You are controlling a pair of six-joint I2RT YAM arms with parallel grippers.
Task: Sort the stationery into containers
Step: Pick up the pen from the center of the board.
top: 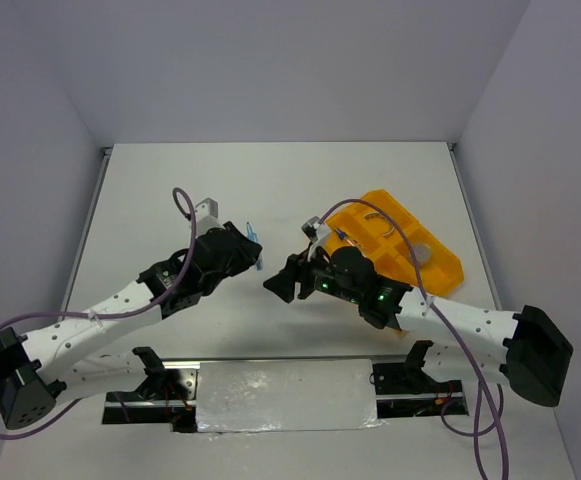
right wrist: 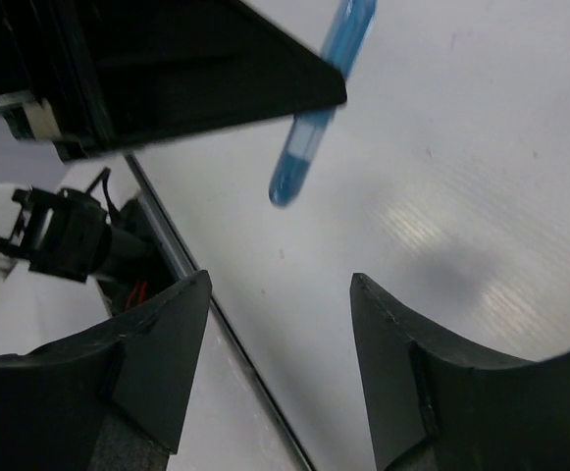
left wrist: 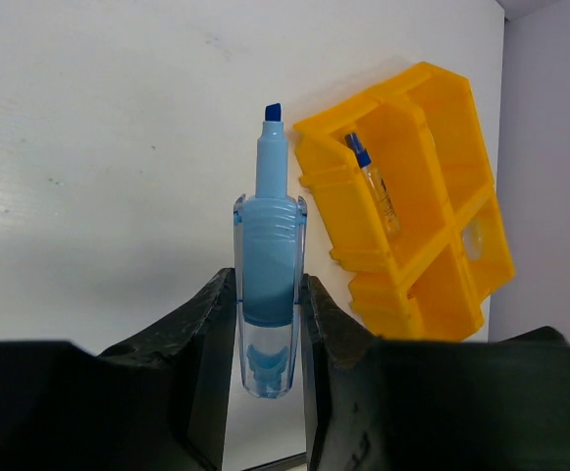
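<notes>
My left gripper is shut on the blue pen-like piece, a highlighter with its tip uncovered. In the left wrist view the piece stands between the fingers, held above the table. My right gripper is open and empty, just right of the left one. In the right wrist view the blue piece hangs ahead of the open right gripper. The orange-yellow tray lies at the right; the tiny blue-capped bottle and the greyish cup lie in its compartments. The salmon-pink pieces are out of view.
Grey walls close in the white table on three sides. The arm bases and a metal rail run along the near edge. The right arm's body covers the tray's near left corner. Purple cables loop over both arms.
</notes>
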